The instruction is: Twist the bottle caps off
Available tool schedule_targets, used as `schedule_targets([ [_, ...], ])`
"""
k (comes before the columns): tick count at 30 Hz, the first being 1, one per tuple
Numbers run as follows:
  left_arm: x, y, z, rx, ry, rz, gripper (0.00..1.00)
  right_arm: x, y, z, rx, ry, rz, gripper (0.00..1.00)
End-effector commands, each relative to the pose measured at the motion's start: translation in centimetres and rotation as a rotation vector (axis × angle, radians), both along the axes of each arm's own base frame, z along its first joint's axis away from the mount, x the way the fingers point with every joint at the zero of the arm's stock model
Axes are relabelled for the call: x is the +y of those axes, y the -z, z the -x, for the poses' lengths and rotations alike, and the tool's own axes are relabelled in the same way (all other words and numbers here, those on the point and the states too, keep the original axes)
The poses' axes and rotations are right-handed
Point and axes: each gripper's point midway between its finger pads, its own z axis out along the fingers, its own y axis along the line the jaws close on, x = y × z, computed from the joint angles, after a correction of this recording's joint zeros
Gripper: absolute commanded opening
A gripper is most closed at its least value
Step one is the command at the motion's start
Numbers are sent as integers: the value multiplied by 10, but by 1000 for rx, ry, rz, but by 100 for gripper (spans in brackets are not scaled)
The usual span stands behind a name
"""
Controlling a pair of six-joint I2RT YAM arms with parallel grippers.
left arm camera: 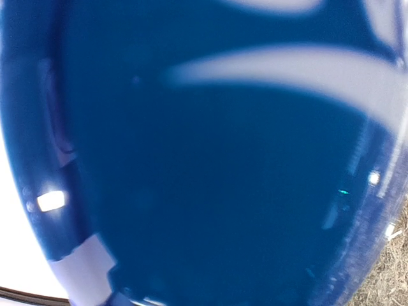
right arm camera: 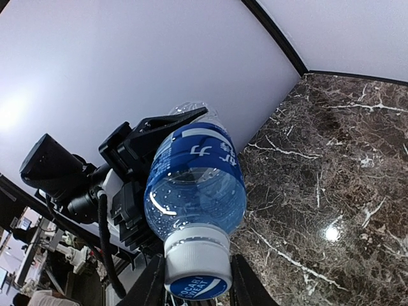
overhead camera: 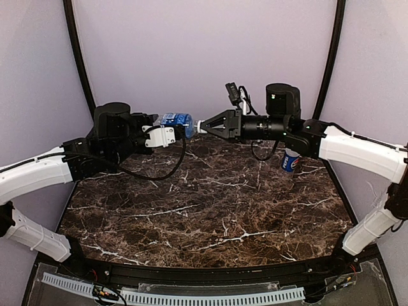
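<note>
The blue-label bottle [overhead camera: 177, 120] lies sideways in the air, in the upper middle of the top view. The left claw [overhead camera: 171, 131] grips its body. Its long side runs left to right. The white cap [right arm camera: 196, 261] points right, into the right claw [overhead camera: 203, 125], which pinches it on both sides.

A robot lab booth: marble table [overhead camera: 210, 210], white curved backdrop [overhead camera: 204, 51].

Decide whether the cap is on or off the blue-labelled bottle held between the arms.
On: the white cap, clasped by the right gripper, sits on the neck of the blue-labelled bottle. Loosened or not, cannot tell.
</note>
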Motion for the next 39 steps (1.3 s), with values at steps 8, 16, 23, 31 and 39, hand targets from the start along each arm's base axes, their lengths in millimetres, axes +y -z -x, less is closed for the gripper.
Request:
schedule_targets([
  [8,2,3,10,64,24,-1,4,9,-17,15,-265,-121,49,0],
  [16,0,57,63,476,181,-78,2,22,15,80,-993,-315,299,0],
  [23,5,79,106,731,259,-117,1,24,66,105,-1454,-449,510,0],
  [31,7,84,113,768,272,-133,1,26,59,96,-1786,-351,618,0],
  [39,6,79,111,749,269,-113,1,29,47,99,-1775,-306,559,36],
])
